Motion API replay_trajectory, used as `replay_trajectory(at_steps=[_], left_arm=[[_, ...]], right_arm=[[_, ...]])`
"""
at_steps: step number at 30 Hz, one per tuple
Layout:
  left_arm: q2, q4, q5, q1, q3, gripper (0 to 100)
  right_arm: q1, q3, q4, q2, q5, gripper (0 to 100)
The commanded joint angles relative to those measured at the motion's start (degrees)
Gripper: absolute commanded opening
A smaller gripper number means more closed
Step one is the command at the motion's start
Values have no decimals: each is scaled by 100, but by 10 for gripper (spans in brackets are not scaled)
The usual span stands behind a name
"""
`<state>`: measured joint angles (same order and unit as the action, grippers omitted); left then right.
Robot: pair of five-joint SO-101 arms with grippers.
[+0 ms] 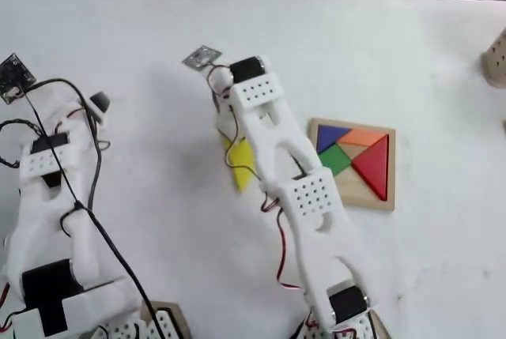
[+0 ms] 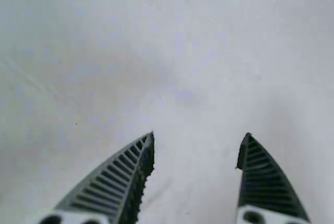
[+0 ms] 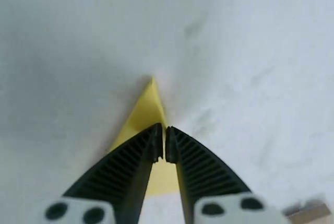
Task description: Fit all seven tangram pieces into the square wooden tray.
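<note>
I have two arms on the white worktop.

My left end effector is wide open. It has a big gap between its two dark fingers and holds nothing. It hangs over a bare bit of the worktop, on the left side.

My right end effector is almost closed. Its two dark fingertips sit very close, with just a thin gap between them. They are right over the yellow piece, which lies flat on the worktop with one sharp point sticking out past them. I cannot tell if the tips touch it or pinch it.

From the high view, the yellow piece is partly under my right arm, just left of the square wooden tray. It is not in the tray.

The tray sits on the right side of the worktop. Inside it are a blue piece at the far left corner, an orange piece next to it, a green piece below the blue one, and a big red piece on the right. The near left part of the tray is bare wood.

A small wooden thing stands at the far right edge.
</note>
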<state>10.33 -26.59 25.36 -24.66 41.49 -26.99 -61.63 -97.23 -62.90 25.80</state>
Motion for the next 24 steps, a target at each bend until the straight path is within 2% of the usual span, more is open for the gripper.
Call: replay_trajectory(at_steps=[1, 5, 10, 20, 24], left_arm=[[13, 88, -62, 127, 0, 268], [13, 105, -62, 127, 0, 268], [13, 105, -62, 136, 0, 268], [13, 97, -62, 136, 0, 268], [13, 88, -62, 136, 0, 268]], right_arm=[[31, 782, -110, 646, -360, 20], [57, 1565, 92, 1323, -668, 20], [22, 3182, 875, 2114, -765, 20], [31, 7156, 2844, 5156, -1266, 31], [31, 8062, 3116, 5736, -1749, 173]])
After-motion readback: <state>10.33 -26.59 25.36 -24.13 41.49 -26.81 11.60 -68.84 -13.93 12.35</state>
